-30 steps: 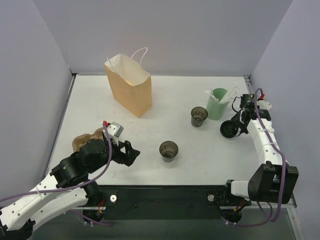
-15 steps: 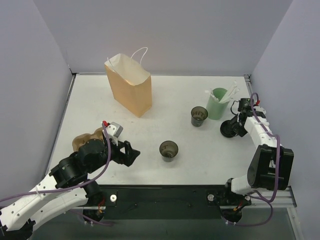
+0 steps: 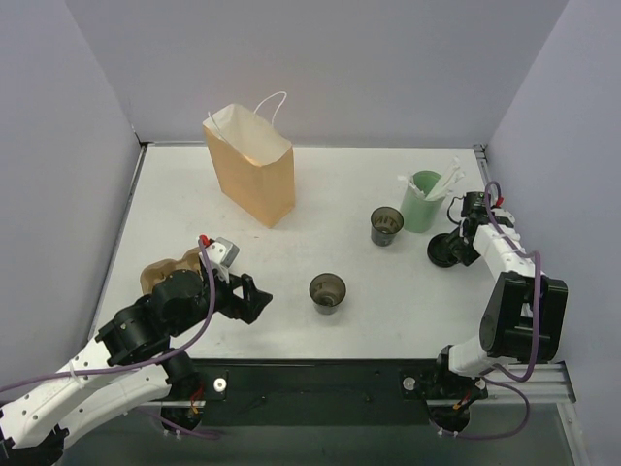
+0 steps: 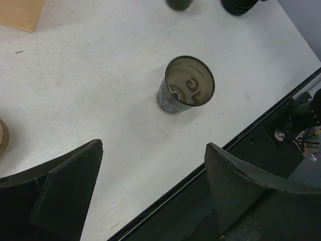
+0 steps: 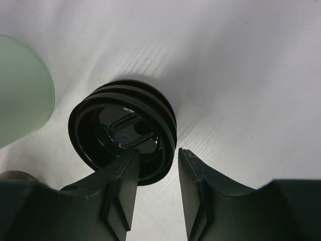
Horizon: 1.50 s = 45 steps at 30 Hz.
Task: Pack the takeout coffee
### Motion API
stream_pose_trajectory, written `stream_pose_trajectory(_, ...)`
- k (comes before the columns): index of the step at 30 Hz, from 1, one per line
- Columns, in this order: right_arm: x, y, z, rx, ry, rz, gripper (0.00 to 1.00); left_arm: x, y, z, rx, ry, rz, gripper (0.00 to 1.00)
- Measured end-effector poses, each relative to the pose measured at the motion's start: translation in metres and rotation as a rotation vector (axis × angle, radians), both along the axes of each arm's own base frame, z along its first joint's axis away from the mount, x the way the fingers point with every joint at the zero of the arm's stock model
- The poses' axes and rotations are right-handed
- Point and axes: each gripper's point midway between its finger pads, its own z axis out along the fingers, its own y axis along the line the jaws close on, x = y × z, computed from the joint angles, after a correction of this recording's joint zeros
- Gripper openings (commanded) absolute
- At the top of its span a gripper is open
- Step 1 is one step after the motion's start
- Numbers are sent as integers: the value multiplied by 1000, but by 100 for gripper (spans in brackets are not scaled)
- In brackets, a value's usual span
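Two dark takeout coffee cups stand open with no lid on: one near the middle (image 3: 327, 291), also in the left wrist view (image 4: 186, 90), and one further back (image 3: 386, 225). A stack of black lids (image 3: 443, 251) lies at the right, tilted, in the right wrist view (image 5: 123, 131). My right gripper (image 3: 459, 245) is partly open; its jaws (image 5: 156, 165) straddle the near rim of the lid stack. My left gripper (image 3: 254, 301) is open and empty, left of the middle cup (image 4: 153, 145). The tan paper bag (image 3: 250, 170) stands open at the back left.
A pale green cup (image 3: 422, 201) with white sticks stands just behind the lids, its side showing in the right wrist view (image 5: 20, 95). A brown pulp tray (image 3: 160, 274) lies behind my left arm. The table's near edge (image 4: 200, 165) runs under my left gripper.
My right arm's elbow has swung back from the near right corner, and its gripper has closed in on the lid stack. The lids, the cups and my left arm have not moved.
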Motion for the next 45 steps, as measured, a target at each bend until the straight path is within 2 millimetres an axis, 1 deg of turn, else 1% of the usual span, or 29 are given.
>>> stream_pose_trajectory(5,1,-4,-1,-1,-3,-12,30,0,0,0,0,0,-1,93)
stream_pose_trajectory(7,1,-5,-2,-2,-7,-12,23,0,0,0,1,1,-1,93)
stream_pose_trajectory(15,1,-5,-7,1,-13,-9,22,0,0,0,1,1,0,93)
stream_pose_trajectory(17,2,-5,-7,1,-16,-9,20,0,0,0,1,1,0,93)
stream_pose_trajectory(18,2,-5,-7,0,-17,-8,16,0,0,0,1,1,0,92)
stream_pose_trajectory(21,3,-5,-7,0,-18,-3,10,0,0,-1,2,1,0,93)
stream_pose_trajectory(26,3,-3,-5,10,-23,13,8,0,0,-1,2,1,0,93)
stream_pose_trajectory(29,4,-2,0,12,-41,20,8,0,0,-1,3,2,0,93)
stream_pose_trajectory(33,4,1,11,19,-71,29,8,0,0,-1,3,2,0,92)
stream_pose_trajectory(36,2,6,25,33,-107,42,7,0,0,-1,3,2,0,91)
stream_pose_trajectory(39,-3,16,47,56,-166,70,7,1,0,-2,7,3,3,88)
stream_pose_trajectory(42,-10,37,78,86,-260,137,7,2,-1,-4,16,7,7,88)
stream_pose_trajectory(45,-21,77,110,166,-387,275,5,1,-2,-6,27,8,4,88)
